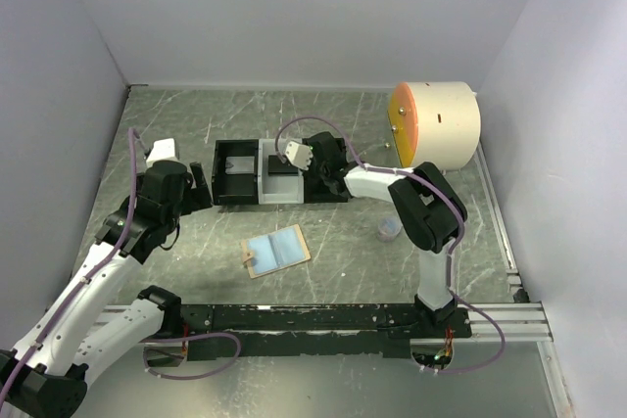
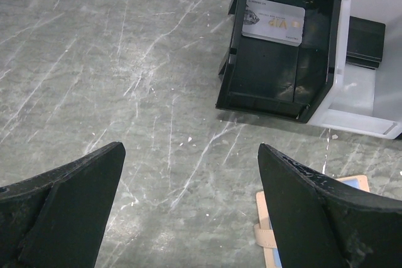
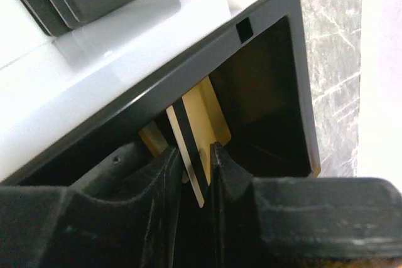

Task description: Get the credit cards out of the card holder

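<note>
Down inside the tray's (image 2: pixel 264 101) right black bin, mid-table, the right gripper (image 3: pixel 198 150) is flanking a gold card (image 3: pixel 204 111), black stripe showing. Card is standing on edge, leaning; jaws are sitting barely apart either side of it. Pinching or loose: cannot tell.

Left gripper (image 2: pixel 191 155) is hovering spread wide, holding nothing, off the tray's left end toward the table's left edge. Wallet (image 1: pixel 276 251) is lying open, blue up, between tray and the table's near edge; whether its slots are holding more cards is too small to tell. Silver card (image 2: pixel 273 22) is lying in the left bin.

Risks, as I am judging them:
- Card clinging to a pad and riding back out on the lift.
- Card ending up propped against the bin wall instead of dropping flat.
- Fingers, sitting deep in the bin, snagging its wall on the way up and dragging the tray.
</note>
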Robot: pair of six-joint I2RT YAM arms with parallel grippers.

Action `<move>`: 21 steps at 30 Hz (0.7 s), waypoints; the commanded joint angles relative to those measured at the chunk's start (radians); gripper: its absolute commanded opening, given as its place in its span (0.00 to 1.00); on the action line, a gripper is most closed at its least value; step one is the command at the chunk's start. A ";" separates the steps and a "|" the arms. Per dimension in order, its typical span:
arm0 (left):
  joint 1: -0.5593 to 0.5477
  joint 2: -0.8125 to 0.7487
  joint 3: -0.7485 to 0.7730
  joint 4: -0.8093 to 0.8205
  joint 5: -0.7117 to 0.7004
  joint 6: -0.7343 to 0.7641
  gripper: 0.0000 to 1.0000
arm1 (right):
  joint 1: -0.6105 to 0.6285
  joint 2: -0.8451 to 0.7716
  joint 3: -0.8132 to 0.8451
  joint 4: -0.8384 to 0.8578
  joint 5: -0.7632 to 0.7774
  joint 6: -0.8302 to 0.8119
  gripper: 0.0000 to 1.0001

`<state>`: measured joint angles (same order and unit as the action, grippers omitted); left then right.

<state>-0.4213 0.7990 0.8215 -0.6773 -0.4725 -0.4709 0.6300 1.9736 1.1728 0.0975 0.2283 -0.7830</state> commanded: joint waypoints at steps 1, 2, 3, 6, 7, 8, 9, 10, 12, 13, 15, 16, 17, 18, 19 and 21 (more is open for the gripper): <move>0.006 0.000 -0.007 0.023 0.023 0.020 0.98 | -0.003 -0.049 -0.032 -0.017 -0.029 0.015 0.25; 0.006 0.002 -0.007 0.024 0.025 0.021 0.98 | -0.004 -0.053 -0.033 -0.026 -0.030 0.017 0.25; 0.006 0.002 -0.008 0.024 0.027 0.021 0.98 | -0.003 -0.056 -0.035 -0.033 -0.028 0.018 0.25; 0.006 0.005 -0.006 0.022 0.031 0.021 0.98 | -0.004 -0.056 -0.038 -0.027 0.021 0.028 0.26; 0.006 0.005 -0.007 0.022 0.032 0.021 0.98 | -0.003 -0.051 -0.034 -0.028 0.046 0.042 0.27; 0.006 0.005 -0.006 0.022 0.033 0.021 0.98 | -0.004 -0.046 -0.025 -0.044 0.053 0.056 0.27; 0.006 0.006 -0.007 0.022 0.032 0.021 0.98 | -0.003 -0.043 -0.015 -0.059 0.049 0.065 0.27; 0.006 0.006 -0.007 0.023 0.034 0.023 0.98 | -0.004 -0.045 -0.015 -0.065 0.044 0.072 0.27; 0.006 0.007 -0.008 0.025 0.034 0.024 0.98 | -0.004 -0.055 -0.024 -0.051 0.039 0.088 0.30; 0.006 0.008 -0.009 0.025 0.038 0.025 0.97 | -0.003 -0.061 -0.028 -0.046 0.038 0.094 0.30; 0.006 0.009 -0.009 0.028 0.041 0.027 0.97 | -0.004 -0.068 -0.027 -0.046 0.031 0.111 0.31; 0.006 0.011 -0.009 0.027 0.041 0.028 0.97 | -0.004 -0.070 -0.028 -0.046 0.032 0.116 0.31; 0.006 0.012 -0.008 0.027 0.041 0.028 0.97 | -0.004 -0.071 -0.027 -0.044 0.033 0.120 0.32; 0.006 0.013 -0.009 0.027 0.043 0.028 0.97 | -0.004 -0.070 -0.024 -0.042 0.038 0.124 0.32; 0.006 0.014 -0.009 0.027 0.043 0.028 0.97 | -0.003 -0.071 -0.022 -0.041 0.043 0.126 0.32; 0.006 0.015 -0.009 0.027 0.046 0.029 0.97 | -0.003 -0.072 -0.015 -0.045 0.051 0.132 0.35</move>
<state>-0.4213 0.8127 0.8211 -0.6769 -0.4431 -0.4591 0.6296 1.9377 1.1439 0.0509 0.2584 -0.6842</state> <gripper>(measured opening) 0.972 0.328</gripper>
